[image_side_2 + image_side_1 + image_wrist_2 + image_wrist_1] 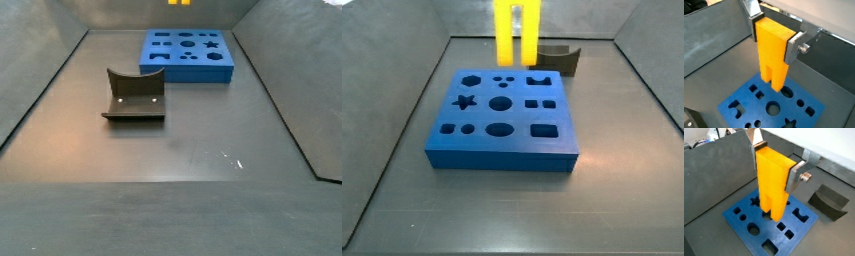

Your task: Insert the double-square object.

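My gripper (pixel 777 163) is shut on the double-square object (pixel 774 183), a tall bright yellow piece with two square prongs pointing down; both show in both wrist views, gripper (pixel 775 36) and piece (pixel 774 55). The silver fingers (pixel 795 175) clamp its upper slab from both sides. It hangs upright above the blue block (pixel 764 230), which has several shaped holes. In a side view the piece (pixel 517 30) is over the block's (pixel 502 115) far edge, prong tips clear of its top. In a side view only the prong tips (pixel 178 2) show above the block (pixel 187 55). The gripper is out of both side views.
A dark grey notched block (pixel 134 95) stands on the floor beside the blue block, also in a side view (pixel 556 60) and a wrist view (pixel 827 203). Grey walls (pixel 396 90) enclose the floor on all sides.
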Controlling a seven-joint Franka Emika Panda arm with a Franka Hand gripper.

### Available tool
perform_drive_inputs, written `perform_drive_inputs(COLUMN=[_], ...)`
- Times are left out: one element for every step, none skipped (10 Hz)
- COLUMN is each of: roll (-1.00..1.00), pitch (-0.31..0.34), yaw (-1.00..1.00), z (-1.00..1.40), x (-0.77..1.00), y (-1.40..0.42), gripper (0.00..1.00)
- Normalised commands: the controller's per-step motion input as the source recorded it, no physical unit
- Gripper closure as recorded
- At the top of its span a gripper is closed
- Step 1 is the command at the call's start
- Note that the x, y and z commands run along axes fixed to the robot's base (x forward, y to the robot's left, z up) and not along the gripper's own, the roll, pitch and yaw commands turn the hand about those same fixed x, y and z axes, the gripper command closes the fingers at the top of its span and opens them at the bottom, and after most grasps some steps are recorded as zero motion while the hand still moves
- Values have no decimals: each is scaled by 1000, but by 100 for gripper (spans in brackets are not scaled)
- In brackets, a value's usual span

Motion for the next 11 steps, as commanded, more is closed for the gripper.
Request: perform_drive_inputs(roll=[-77, -164, -223, -137, -36, 0, 0, 23, 19, 7, 89], pitch=[-51, -99, -51, -16, 0, 0, 0, 0, 83, 67, 57], yaw=[-26, -329, -203, -154, -109, 0, 0, 0, 0, 154, 146], z=[-111, -303, -277, -274, -226, -246, -320, -380, -440, -417, -363], x=[137, 106, 434, 620, 703, 823, 991, 897, 717, 591, 471], y=[-23, 20, 631, 700, 740, 391, 6, 0, -131, -137, -86], gripper=[100, 100, 100, 100, 100, 100, 100, 100, 100, 100, 100])
